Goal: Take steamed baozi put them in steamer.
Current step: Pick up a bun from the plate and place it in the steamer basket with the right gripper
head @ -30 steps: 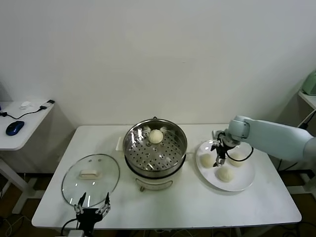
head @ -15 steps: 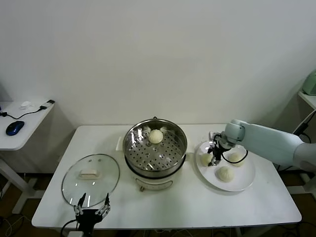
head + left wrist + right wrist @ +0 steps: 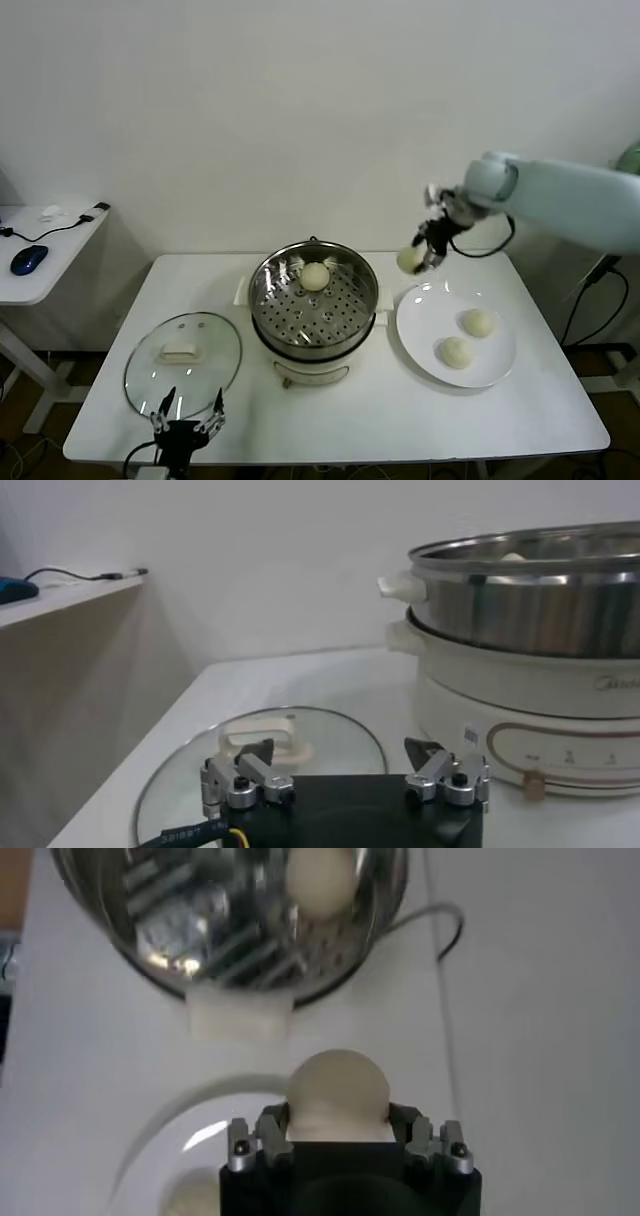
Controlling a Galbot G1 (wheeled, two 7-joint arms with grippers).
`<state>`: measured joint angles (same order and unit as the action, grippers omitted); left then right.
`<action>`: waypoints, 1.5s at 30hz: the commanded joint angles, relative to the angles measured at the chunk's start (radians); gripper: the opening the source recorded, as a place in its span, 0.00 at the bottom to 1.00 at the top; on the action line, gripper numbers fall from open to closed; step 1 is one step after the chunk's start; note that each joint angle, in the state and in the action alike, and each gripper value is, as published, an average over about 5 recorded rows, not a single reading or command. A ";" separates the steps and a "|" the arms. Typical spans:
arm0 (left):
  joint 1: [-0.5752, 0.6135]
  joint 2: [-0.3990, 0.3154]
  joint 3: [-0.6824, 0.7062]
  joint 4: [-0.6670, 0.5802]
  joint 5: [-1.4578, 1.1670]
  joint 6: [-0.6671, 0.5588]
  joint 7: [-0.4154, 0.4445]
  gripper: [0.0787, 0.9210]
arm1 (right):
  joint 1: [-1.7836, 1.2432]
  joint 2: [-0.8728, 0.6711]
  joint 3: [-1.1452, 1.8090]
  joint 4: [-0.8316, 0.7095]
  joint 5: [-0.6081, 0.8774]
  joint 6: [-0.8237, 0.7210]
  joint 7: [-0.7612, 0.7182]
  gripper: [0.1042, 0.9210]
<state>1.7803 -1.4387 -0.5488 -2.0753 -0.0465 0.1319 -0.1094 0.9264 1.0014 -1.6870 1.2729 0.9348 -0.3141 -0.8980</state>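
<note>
At the tabletop's (image 3: 380, 420) near edge, toward its left corner, the left gripper (image 3: 186, 417) is parked low with its fingers spread apart and nothing between them. Just beyond it, the glass lid (image 3: 184, 360) with its white knob lies flat near the left edge. The steamer (image 3: 314, 308) stands at the middle of the tabletop, uncovered, and one steamed baozi (image 3: 316, 276) rests on its perforated tray toward the far side. To the right of the steamer, a white plate (image 3: 492, 372) carries two more baozi (image 3: 457, 351), the other (image 3: 478, 322) sitting a little farther back, apart from the first. Farther back, the right gripper (image 3: 421, 258) hangs in the air above the gap between the steamer and the plate's far rim, its fingers clamped on a fourth baozi (image 3: 338, 1092), lifted well clear of the plate.
</note>
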 commanded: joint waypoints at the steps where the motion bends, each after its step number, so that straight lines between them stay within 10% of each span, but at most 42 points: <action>1: 0.000 0.003 0.000 -0.003 -0.001 0.001 0.000 0.88 | 0.251 0.184 -0.031 0.259 0.342 -0.128 0.114 0.68; 33: 0.025 0.004 -0.005 -0.041 -0.012 -0.007 -0.007 0.88 | -0.357 0.458 0.096 -0.135 0.104 -0.245 0.369 0.75; 45: 0.031 0.003 -0.008 -0.051 -0.015 -0.005 -0.013 0.88 | 0.020 0.227 -0.061 -0.031 0.022 0.101 -0.098 0.88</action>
<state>1.8111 -1.4363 -0.5548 -2.1286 -0.0613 0.1267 -0.1219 0.7743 1.3438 -1.6712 1.2201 1.0017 -0.3924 -0.7492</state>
